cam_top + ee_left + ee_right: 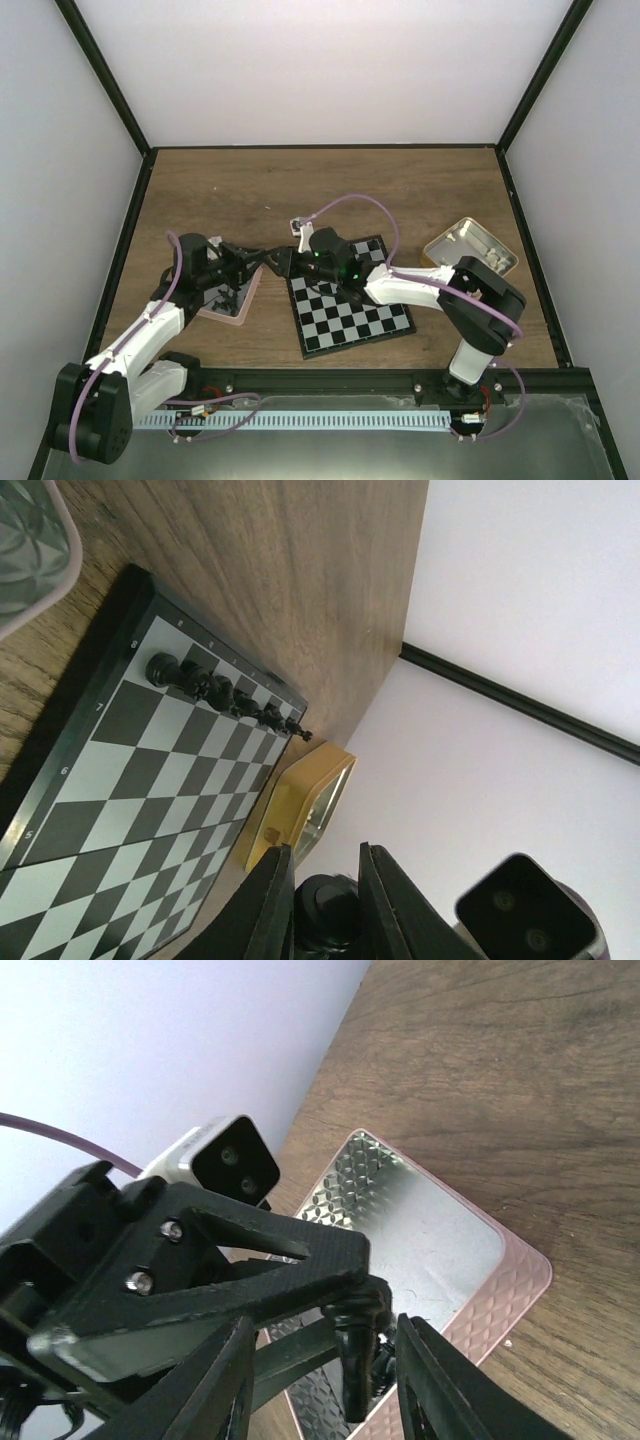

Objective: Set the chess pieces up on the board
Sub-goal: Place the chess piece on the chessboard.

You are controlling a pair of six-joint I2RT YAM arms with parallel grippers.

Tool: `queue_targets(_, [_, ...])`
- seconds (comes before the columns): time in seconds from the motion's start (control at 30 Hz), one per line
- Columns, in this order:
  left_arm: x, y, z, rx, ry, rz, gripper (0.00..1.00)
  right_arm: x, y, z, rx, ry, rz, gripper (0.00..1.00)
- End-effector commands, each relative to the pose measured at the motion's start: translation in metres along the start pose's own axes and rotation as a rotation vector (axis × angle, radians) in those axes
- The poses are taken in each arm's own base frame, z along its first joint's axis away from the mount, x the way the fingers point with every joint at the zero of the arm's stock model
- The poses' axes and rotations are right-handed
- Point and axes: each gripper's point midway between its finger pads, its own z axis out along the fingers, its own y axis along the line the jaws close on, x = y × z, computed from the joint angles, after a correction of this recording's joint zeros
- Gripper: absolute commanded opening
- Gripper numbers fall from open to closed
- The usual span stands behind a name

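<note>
Top view: the left pincer point(262, 260) and the right pincer point(285, 263) meet tip to tip just left of the frame's centre. They hang over the brown wooden desk point(300, 190), between the pink-rimmed metal tray point(243, 300) and the flat black-and-grey checked chessboard point(350, 310). The jaws are too small and dark to read here. A tan metal tin point(470, 248) lies at the right, near the board's upper right corner.

Left wrist view: at the bottom edge the left pincer point(325, 905) is clamped on a black chess piece point(325, 920), with one finger pressed to each side of it. The chessboard point(150, 780) fills the lower left. A row of black chess pieces point(225, 693) stands along its border nearest the upper part of the frame. The tin point(300, 800) lies just past the board's corner.

Right wrist view: the right pincer point(330, 1380) stands apart, its fingers point(225, 1390) at lower left and lower right. In the gap between them is the black chess piece that the left pincer point(362, 1350) holds. I cannot tell whether they touch it. The tray point(500, 1270) lies behind, on the desk.
</note>
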Motion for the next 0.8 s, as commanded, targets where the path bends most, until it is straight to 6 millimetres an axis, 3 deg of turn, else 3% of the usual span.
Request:
queue_targets(0.0, [0.004,-0.005,0.000,0.031,0.026,-0.033,0.18,0.004,-0.004,0.005,0.005,0.000,0.005,0.40])
queue_targets(0.23, [0.007,-0.010,-0.001,0.050,0.044,-0.046,0.18,0.008,-0.006,0.002,-0.007,0.001,-0.010,0.21])
queue_targets(0.57, [0.005,-0.003,-0.001,0.021,0.030,-0.044,0.19,-0.002,0.007,-0.007,-0.045,-0.038,-0.022,0.05])
queue_targets(0.67, [0.000,-0.005,-0.003,-0.010,-0.006,0.040,0.34,-0.007,0.000,-0.013,0.003,-0.037,-0.012,0.02])
queue_targets(0.77, [-0.009,0.004,-0.009,-0.106,-0.073,0.130,0.50,-0.010,-0.018,-0.027,0.065,0.017,0.005,0.01])
